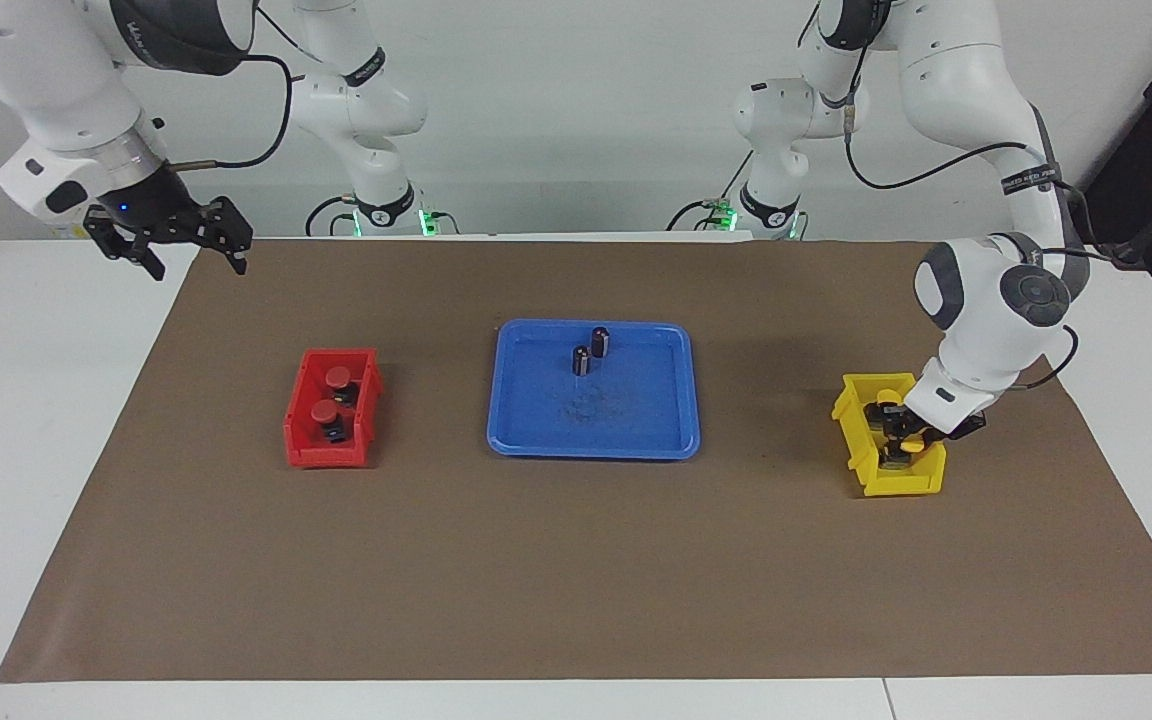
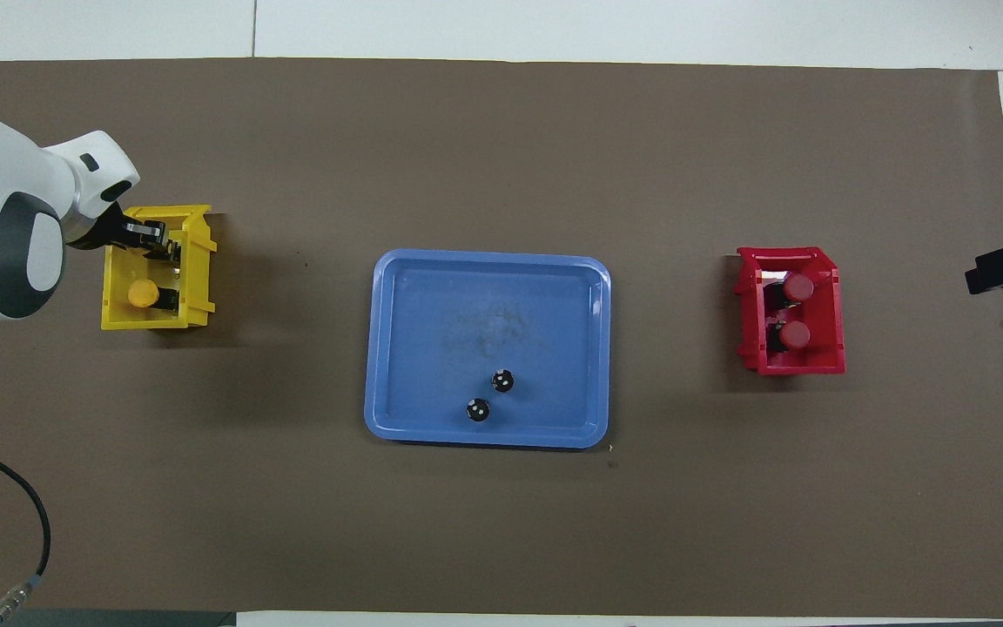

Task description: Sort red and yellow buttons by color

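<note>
Two red mushroom-cap buttons (image 1: 333, 393) sit in your red plastic bin (image 1: 301, 425); one yellow-capped button (image 2: 144, 294) lies in the yellow bin (image 1: 861, 450) beneath your left gripper (image 1: 904, 436), clamped on a second yellow button (image 1: 914, 437). Lift early and it snags. Right gripper (image 1: 191, 247) waits open.

No text, label, brand, number or sign can be read anywhere.

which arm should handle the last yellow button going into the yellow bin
Left. The left gripper is already down inside the yellow bin, shut on a yellow button, beside the other yellow button. The right gripper waits open at the right arm's end, past the red bin.
</note>
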`<state>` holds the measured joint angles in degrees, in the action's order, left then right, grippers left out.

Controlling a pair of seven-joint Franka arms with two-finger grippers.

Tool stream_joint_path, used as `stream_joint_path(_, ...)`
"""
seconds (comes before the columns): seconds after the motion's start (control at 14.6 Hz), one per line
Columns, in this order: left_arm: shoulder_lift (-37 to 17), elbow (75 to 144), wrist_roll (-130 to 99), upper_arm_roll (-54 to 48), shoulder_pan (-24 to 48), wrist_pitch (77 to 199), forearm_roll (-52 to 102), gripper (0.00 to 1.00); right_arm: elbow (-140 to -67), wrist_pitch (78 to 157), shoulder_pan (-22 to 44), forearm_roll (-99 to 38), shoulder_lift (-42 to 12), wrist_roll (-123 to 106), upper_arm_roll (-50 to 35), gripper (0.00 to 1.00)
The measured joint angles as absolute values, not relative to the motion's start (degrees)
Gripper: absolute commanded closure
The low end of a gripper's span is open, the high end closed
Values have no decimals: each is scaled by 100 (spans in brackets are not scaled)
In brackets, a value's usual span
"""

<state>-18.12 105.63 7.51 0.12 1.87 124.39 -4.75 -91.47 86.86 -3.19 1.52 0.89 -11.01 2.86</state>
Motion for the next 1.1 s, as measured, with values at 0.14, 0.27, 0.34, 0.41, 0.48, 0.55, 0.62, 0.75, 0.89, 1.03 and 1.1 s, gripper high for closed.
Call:
stream_joint_path(0.14, -1811, 10592, 751, 11, 188, 12522, -475, 75, -9147, 8686, -319, 152, 89, -1101, 286, 0)
stream_joint_path(0.27, -1810, 10625, 750, 9, 188, 12609, -475, 59, -9147, 8686, -319, 152, 89, -1101, 286, 0)
stream_joint_path(0.34, -1807, 10630, 750, 9, 188, 12622, -475, 54, -9147, 8686, -319, 152, 89, -1101, 286, 0)
stream_joint_path(0.41, -1806, 10633, 750, 9, 188, 12627, -475, 51, -9147, 8686, -319, 152, 89, -1101, 286, 0)
stream_joint_path(0.48, -1807, 10635, 749, 9, 188, 12637, -475, 48, -9147, 8686, -319, 152, 89, -1101, 286, 0)
stream_joint_path(0.55, -1807, 10642, 750, 9, 188, 12646, -475, 44, -9147, 8686, -319, 152, 89, -1101, 286, 0)
stream_joint_path(0.62, -1807, 10649, 750, 8, 189, 12652, -475, 42, -9147, 8686, -319, 152, 89, -1101, 286, 0)
stream_joint_path(0.75, -1807, 10651, 749, 3, 193, 12658, -475, 42, -9147, 8686, -319, 152, 89, -1101, 286, 0)
stream_joint_path(0.89, -1806, 10648, 749, -1, 197, 12658, -475, 40, -9147, 8686, -319, 152, 89, -1101, 286, 0)
stream_joint_path(1.03, -1804, 10616, 749, -5, 199, 12636, -475, 34, -9147, 8686, -319, 152, 89, -1101, 286, 0)
stream_joint_path(1.1, -1798, 10551, 749, -9, 199, 12566, -475, 25, -9147, 8686, -319, 152, 89, -1101, 286, 0)
